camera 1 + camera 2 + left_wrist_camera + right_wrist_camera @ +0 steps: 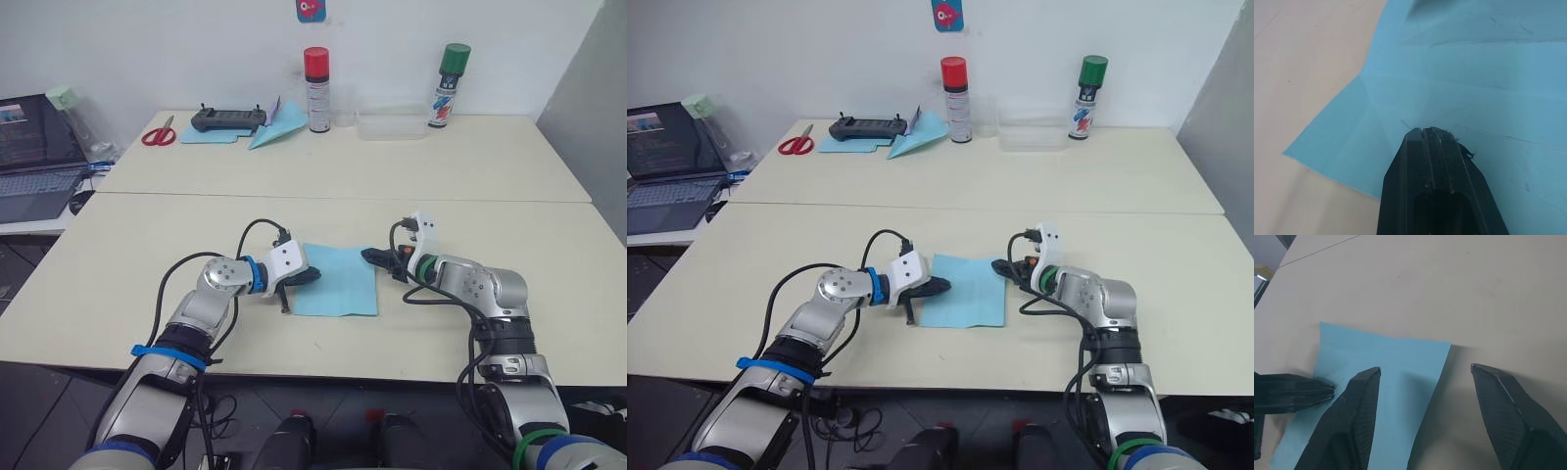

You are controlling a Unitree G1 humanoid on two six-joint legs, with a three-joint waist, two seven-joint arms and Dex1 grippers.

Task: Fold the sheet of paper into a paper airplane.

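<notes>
Cream laminate, the table [147, 255] spreads under my arms, with a 2nd table top butted against its far edge. Out there on the far top lie a flat light blue sheet [211, 136] with a black controller [229, 119] on it, a folded blue dart [277, 126], red-handled scissors [158, 133], a red-capped spray can [317, 90], a clear tray [392, 125] and a green-capped spray can [449, 85]. A laptop [37, 157] sits off to the far left.

The sheet of paper [343, 282] lies flat and creased on the near table, between my 2 grippers. My left gripper [311, 276] has its black fingers pressed together, tips resting on the paper's left edge; I cannot tell if any paper is pinched between them. My right gripper [1425, 374] stands wide apart, holding nothing, straddling the paper's right edge: one finger over the sheet, the other over bare table.
</notes>
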